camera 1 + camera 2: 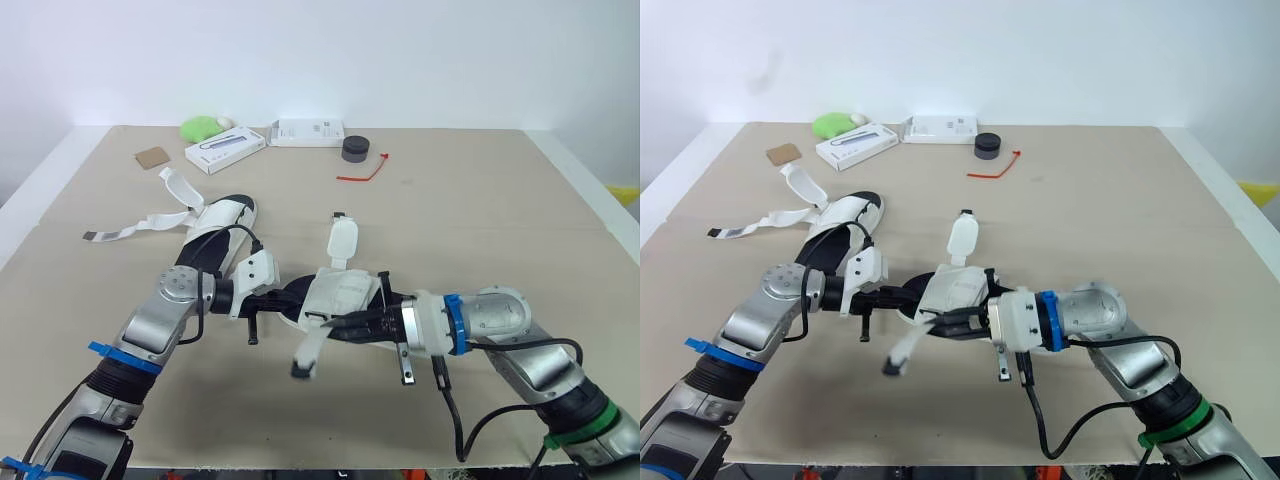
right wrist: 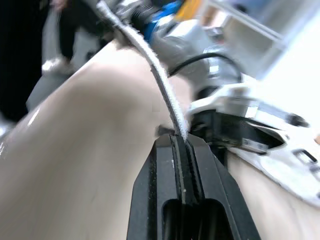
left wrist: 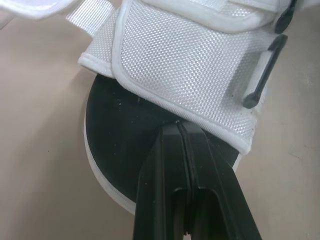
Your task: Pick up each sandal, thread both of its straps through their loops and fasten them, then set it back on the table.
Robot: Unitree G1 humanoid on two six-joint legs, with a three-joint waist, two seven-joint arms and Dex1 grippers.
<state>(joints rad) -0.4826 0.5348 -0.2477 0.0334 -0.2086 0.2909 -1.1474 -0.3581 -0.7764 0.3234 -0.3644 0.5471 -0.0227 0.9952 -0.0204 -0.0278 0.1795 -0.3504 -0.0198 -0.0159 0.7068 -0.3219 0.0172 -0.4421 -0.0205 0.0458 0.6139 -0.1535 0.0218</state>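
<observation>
Wide beige table (image 1: 480, 220), plain white wall (image 1: 400, 60) behind, bright even light

**Both arms, seen from the head camera and the wrists.**

- **left arm** (image 1: 165, 310): rounded shells of brushed silver. A round joint cap dotted with small fasteners sits a little behind the gripper, and a blue band (image 1: 115, 355) lies farther back.
- **left gripper** (image 3: 181, 127): two matte black, wedge-shaped fingers on a white angular left wrist block (image 1: 255, 275). A thin black left cable (image 1: 228, 232) loops back from the block.
- **right arm** (image 1: 500, 325): the same silver shells. A blue ring (image 1: 452, 322) sits directly behind the white right wrist block (image 1: 425, 325) (the brightest marking on either limb), and a green band (image 1: 575, 415) lies far back.
- **right cable** (image 1: 500, 420): black, looping below the forearm.
- **right gripper** (image 2: 181, 142): smooth, tapering black fingers.
</observation>
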